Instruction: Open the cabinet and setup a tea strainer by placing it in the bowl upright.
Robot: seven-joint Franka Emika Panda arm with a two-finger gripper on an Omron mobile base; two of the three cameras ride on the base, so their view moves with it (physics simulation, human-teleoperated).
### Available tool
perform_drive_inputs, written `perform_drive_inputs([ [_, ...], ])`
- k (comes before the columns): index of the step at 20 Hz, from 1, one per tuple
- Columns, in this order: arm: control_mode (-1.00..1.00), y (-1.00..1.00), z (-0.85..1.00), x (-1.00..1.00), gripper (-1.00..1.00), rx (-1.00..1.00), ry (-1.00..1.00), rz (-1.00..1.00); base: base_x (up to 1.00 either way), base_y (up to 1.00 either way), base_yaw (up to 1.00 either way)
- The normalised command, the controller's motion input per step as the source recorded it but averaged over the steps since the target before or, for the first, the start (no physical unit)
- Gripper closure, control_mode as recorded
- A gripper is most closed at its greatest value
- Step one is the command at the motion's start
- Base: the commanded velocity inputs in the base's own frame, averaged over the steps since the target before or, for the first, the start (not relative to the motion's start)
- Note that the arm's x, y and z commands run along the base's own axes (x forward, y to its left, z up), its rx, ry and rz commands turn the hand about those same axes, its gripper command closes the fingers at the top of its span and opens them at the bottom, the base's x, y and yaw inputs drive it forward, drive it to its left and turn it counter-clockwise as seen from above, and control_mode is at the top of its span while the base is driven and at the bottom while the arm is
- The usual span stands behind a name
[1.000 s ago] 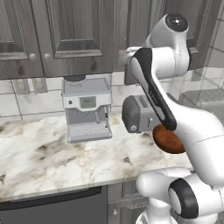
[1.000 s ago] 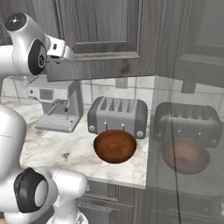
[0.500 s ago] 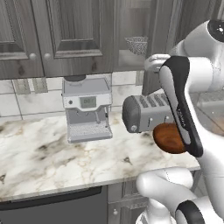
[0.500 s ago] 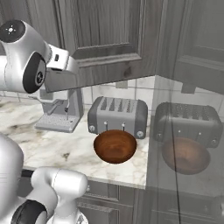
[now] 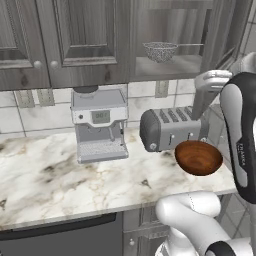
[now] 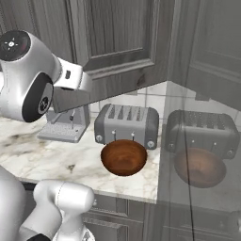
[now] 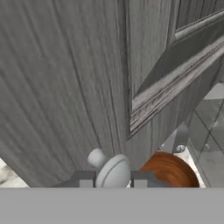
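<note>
Wood door: my pincer [image 7: 113, 180] clamps the cabinet [image 7: 65, 87] knob [image 7: 113, 171]; door now swung wider.
Strainer: tea strainer [image 5: 160, 51] newly exposed on shelf [image 5: 170, 65].

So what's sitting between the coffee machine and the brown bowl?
The grey toaster sits between the coffee machine and the bowl on the counter, in the left base view.

text: none legible | coffee machine [image 5: 100, 131] display: too blurred | arm [image 5: 240, 135] lettering: too small
</note>
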Motion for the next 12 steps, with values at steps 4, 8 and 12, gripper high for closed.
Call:
perform_drive_inputs([
  [4,-1.00,0.00,0.05,-0.37,-1.00,-0.01,0.00,-0.07,0.00,0.00,0.00],
  [8,-1.00,0.00,0.08,-0.30,-1.00,-0.01,0.00,-0.04,0.00,0.00,0.00],
  [12,-1.00,0.00,0.13,-0.40,-1.00,-0.03,0.00,-0.07,0.00,0.00,0.00],
])
